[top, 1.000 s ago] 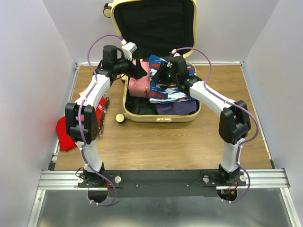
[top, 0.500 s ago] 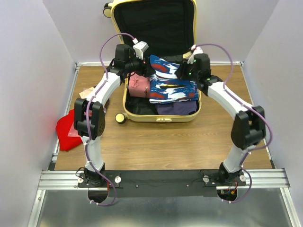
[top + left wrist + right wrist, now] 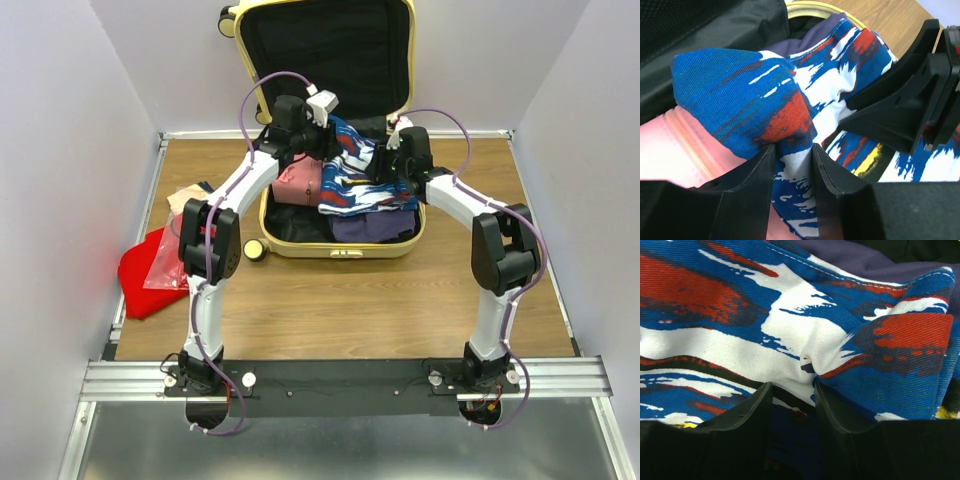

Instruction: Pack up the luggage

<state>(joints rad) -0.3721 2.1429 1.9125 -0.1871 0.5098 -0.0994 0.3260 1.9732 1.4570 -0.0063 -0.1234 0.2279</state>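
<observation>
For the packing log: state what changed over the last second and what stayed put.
The left gripper swung right, from above the pink pouch to the patterned garment, and its fingers closed on a fold of it. The right gripper, closing on the same garment partway through, shifted right; the cloth now bunches between them. The luggage, pouch and purple garment stayed put.

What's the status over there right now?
Left claw and right claw both pinching the blue, red and white patterned cloth. Pale-yellow hard-shell suitcase open, cloth held over its contents. No obstruction seen.
</observation>
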